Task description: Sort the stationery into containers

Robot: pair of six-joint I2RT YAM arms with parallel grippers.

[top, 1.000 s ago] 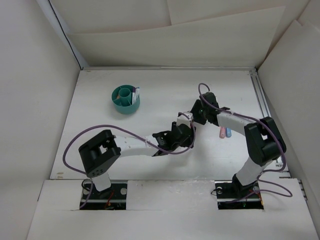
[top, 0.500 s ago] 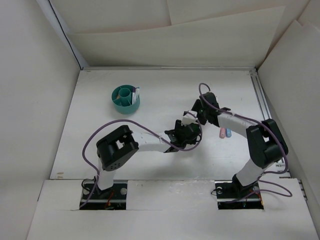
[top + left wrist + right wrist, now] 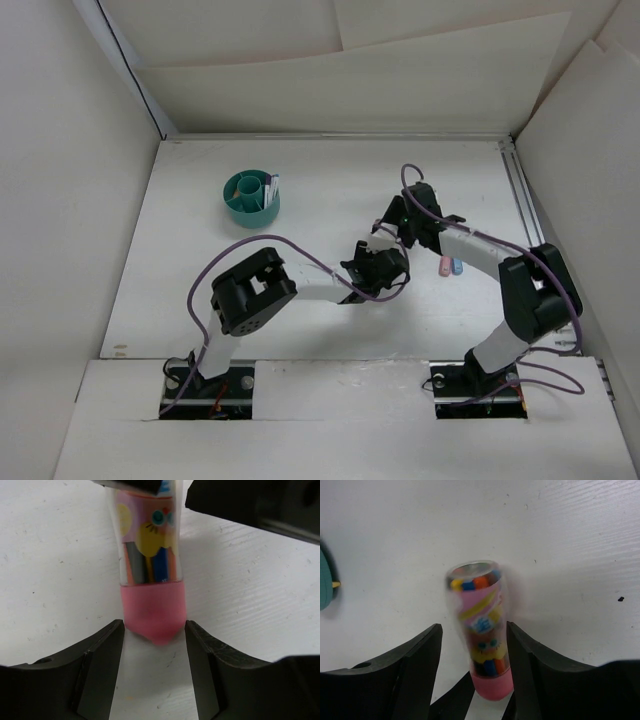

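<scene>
Crayon tube [image 3: 150, 575] between both grippers' fingers.

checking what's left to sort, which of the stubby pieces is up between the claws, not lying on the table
The clear tube with the pink cap, crayons inside, sits between both claws. The pink piece and blue piece lie side by side on the table.

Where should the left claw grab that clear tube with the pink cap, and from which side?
The pink cap, left claw coming end-on with a finger on each side. The right claw flanks the clear tube's body, so only that cap end is free.
</scene>
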